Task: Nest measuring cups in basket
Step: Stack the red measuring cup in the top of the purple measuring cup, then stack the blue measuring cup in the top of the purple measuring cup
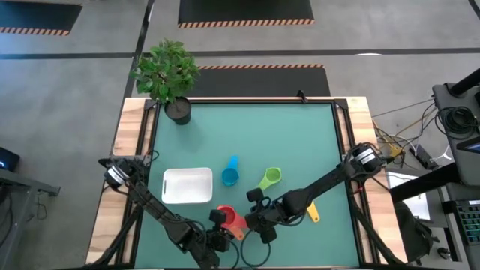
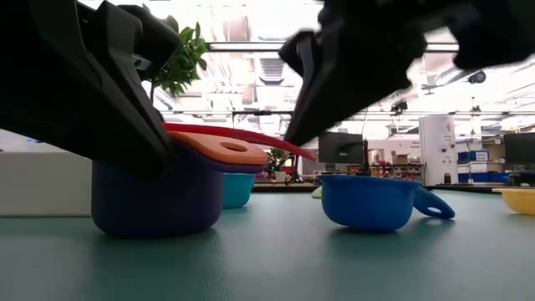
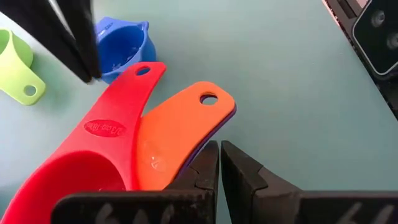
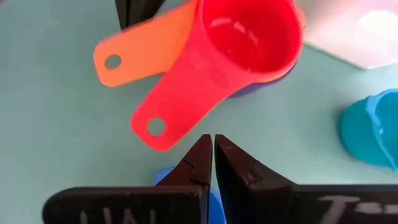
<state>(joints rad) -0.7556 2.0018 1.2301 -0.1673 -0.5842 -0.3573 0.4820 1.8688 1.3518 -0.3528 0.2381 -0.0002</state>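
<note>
A purple cup [image 2: 150, 201] stands on the green table near its front edge, with an orange cup [image 3: 180, 130] and a red cup [image 3: 106, 143] nested in it. Their handles fan out side by side. My left gripper [image 3: 219, 146] is shut beside the orange handle. My right gripper [image 4: 213, 140] is shut just past the red handle's free end [image 4: 155, 130], above the dark blue cup [image 2: 368, 201]. The white basket [image 1: 187, 185] lies to the left of the stack. Light blue [image 1: 230, 174], green [image 1: 271, 178] and yellow [image 1: 312, 212] cups sit apart on the table. My left gripper's shut fingers slant down from the table's near side. One fingertip [image 3: 208, 155] lies against the side edge of the orange and purple handles [image 3: 217, 124], short of their free ends. The stack stands upright on the table. Whether my right gripper touches the red handle, I cannot tell.
A potted plant [image 1: 171, 75] stands at the table's far left corner. Wooden rails [image 1: 127, 172] run along the table's left and right sides. Open green surface lies across the far half of the table.
</note>
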